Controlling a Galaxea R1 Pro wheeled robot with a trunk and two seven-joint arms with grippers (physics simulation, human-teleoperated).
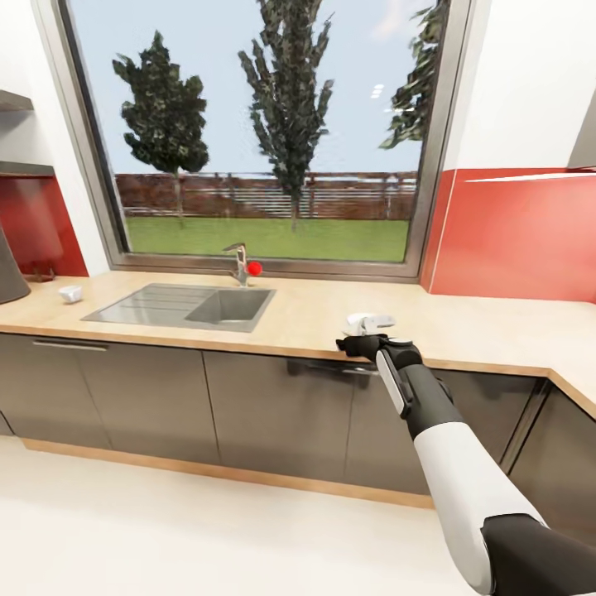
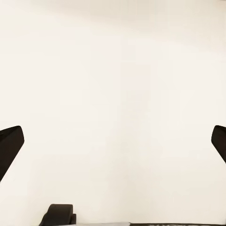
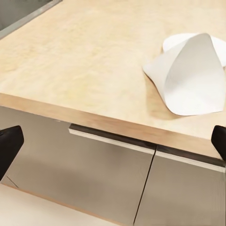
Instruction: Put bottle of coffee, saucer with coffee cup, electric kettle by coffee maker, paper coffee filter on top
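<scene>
On the kitchen countertop point(image 1: 314, 310) a white paper coffee filter point(image 1: 370, 320) lies near the front edge. The right wrist view shows the filter point(image 3: 190, 77) as a flat cone, with a second white curved piece point(image 3: 175, 41) behind it that I cannot identify. My right gripper point(image 1: 352, 343) hovers open at the counter's front edge, just short of the filter, with nothing between its fingers point(image 3: 10, 143). A small white coffee cup point(image 1: 70, 293) sits far left by the sink point(image 1: 178, 306). The kitchen shelf point(image 1: 21, 169) shows at upper left. My left gripper point(image 2: 113, 146) is open over a pale surface.
A dark grey body point(image 1: 8, 273) is cut off by the head view's left edge; I cannot tell what it is. A faucet point(image 1: 238, 263) stands behind the sink under the big window. Grey cabinet fronts point(image 1: 248, 406) run below. The worktop turns a corner at right point(image 1: 571, 389).
</scene>
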